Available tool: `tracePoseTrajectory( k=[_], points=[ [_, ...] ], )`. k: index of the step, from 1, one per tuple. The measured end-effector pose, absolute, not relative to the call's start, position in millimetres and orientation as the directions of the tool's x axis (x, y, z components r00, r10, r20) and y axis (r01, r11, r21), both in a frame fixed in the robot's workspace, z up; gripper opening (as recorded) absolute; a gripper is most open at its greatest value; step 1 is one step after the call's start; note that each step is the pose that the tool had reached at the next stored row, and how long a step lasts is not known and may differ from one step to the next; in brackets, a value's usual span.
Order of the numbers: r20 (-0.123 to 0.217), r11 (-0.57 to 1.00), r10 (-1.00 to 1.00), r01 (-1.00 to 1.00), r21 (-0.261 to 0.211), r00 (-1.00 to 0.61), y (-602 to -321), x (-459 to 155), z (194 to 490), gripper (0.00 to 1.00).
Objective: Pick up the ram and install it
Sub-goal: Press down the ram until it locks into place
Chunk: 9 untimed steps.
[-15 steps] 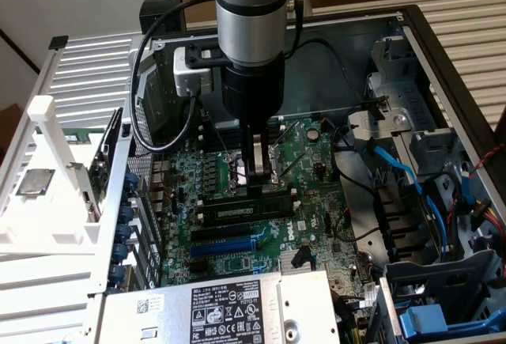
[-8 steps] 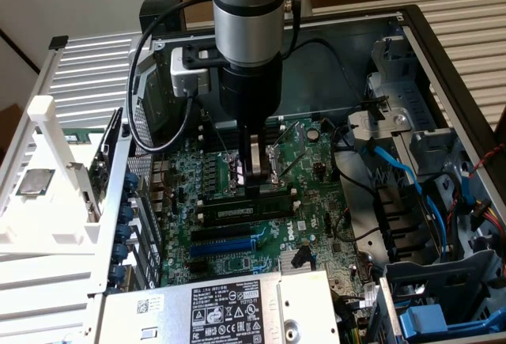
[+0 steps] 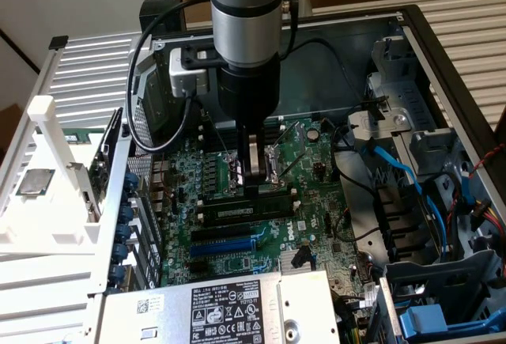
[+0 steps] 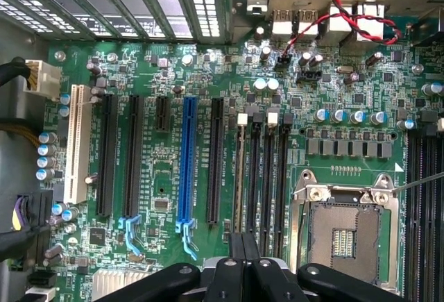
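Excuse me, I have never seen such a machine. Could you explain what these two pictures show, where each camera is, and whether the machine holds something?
The grey cylinder is a robot arm, and its gripper reaches down into an open computer case. One camera stands outside and sees the arm from above. The other sits on the wrist and looks down past the closed fingers. Below lies the green motherboard with black slots, one blue slot and an empty processor socket. The gripper presses on the ram, the long stick lying in its slot.
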<state>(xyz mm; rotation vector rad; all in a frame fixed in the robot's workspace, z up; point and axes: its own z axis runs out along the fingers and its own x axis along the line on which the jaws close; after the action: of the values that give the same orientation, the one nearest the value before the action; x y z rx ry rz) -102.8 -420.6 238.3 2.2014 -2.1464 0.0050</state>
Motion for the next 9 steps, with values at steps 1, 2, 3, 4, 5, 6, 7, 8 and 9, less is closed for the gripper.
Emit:
tracePoseTrajectory(
  k=[1, 2, 3, 4, 5, 6, 7, 8, 9],
  points=[
    [0.05, -0.024, -0.998, -0.999, 0.046, 0.026, -420.1, -102.7, 237.8, 0.1],
    [0.051, -0.024, -0.998, -0.999, 0.046, 0.027, -420.1, -102.7, 237.6, 0.1],
    [0.052, -0.024, -0.998, -0.999, 0.046, 0.027, -420.2, -102.8, 237.5, 0.1],
    [0.052, -0.024, -0.998, -0.999, 0.046, 0.027, -420.2, -102.9, 237.5, 0.1],
    [0.052, -0.024, -0.998, -0.999, 0.046, 0.026, -420.2, -103.0, 237.3, 0.1],
    [0.051, -0.024, -0.998, -0.999, 0.046, 0.027, -420.1, -103.0, 237.1, 0.1],
    [0.051, -0.024, -0.998, -0.999, 0.046, 0.026, -420.1, -103.3, 236.8, 0.1],
    [0.051, -0.024, -0.998, -0.999, 0.046, 0.026, -420.1, -103.6, 236.6, 0.1],
    [0.051, -0.024, -0.998, -0.999, 0.046, 0.026, -420.1, -104.1, 236.4, 0.1]
  ],
)
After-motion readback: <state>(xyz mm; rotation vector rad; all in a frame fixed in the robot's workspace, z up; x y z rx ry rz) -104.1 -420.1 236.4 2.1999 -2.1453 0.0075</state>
